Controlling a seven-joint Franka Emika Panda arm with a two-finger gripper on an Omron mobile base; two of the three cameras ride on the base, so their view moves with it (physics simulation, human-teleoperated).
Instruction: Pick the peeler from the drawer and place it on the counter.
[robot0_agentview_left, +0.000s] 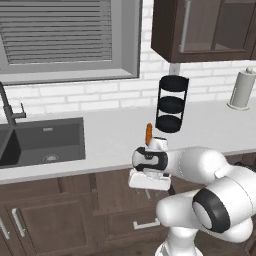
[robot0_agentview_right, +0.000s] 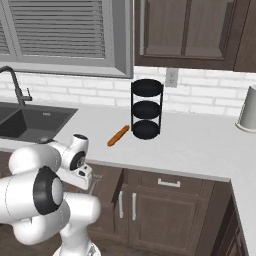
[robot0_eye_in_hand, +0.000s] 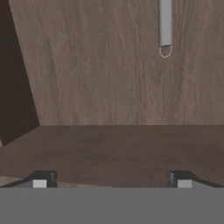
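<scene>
The white arm folds low in front of its base, the big elbow joint bulging toward the cameras and the forearm reaching forward and to the left. The wrist bends so the hand points downward. The gripper (robot0_eye_in_hand: 112, 179) has its two dark fingertips (robot0_eye_in_hand: 43, 178) standing wide apart, with nothing between them. In the left base view the hand's flat white body hangs just beneath the dark wrist joint

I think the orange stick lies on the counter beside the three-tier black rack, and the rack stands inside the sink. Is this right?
Not quite. The orange stick does lie on the counter beside the three-tier black rack, but the rack stands on the counter too, well away from the sink. The right base view shows this.
</scene>
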